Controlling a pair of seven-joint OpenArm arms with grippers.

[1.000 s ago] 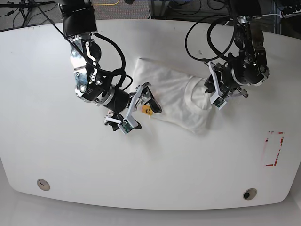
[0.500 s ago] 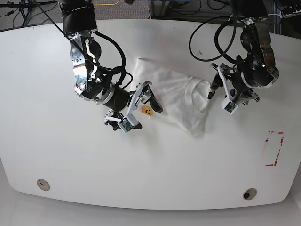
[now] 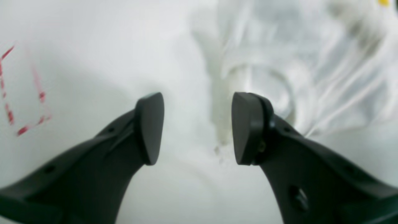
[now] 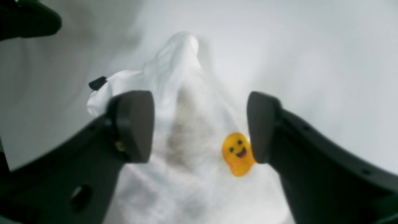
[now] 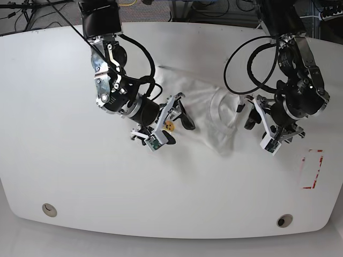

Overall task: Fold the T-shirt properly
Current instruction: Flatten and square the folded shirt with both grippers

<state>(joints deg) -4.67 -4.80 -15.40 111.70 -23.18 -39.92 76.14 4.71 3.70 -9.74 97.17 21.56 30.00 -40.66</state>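
Observation:
The white T-shirt (image 5: 206,110) lies crumpled and partly folded on the table's middle, its collar toward the right. A small yellow smiling face (image 4: 238,152) shows on the cloth at its left edge (image 5: 169,126). My right gripper (image 5: 176,128) hovers open over that left edge, and the wrist view shows its fingers astride the cloth (image 4: 186,93) with nothing pinched (image 4: 200,124). My left gripper (image 5: 245,113) stands open just right of the collar. In its wrist view the shirt (image 3: 311,62) lies beyond the empty fingers (image 3: 197,127).
A red dashed rectangle (image 5: 312,168) is marked on the white table (image 5: 64,160) at the right, also visible in the left wrist view (image 3: 21,93). Two round holes (image 5: 49,210) (image 5: 284,220) sit near the front edge. Cables hang behind both arms.
My left gripper has let go of the collar, opened, and drawn back to the right and nearer the front. My right arm has shifted right onto the shirt's left edge, and the cloth lies almost as before.

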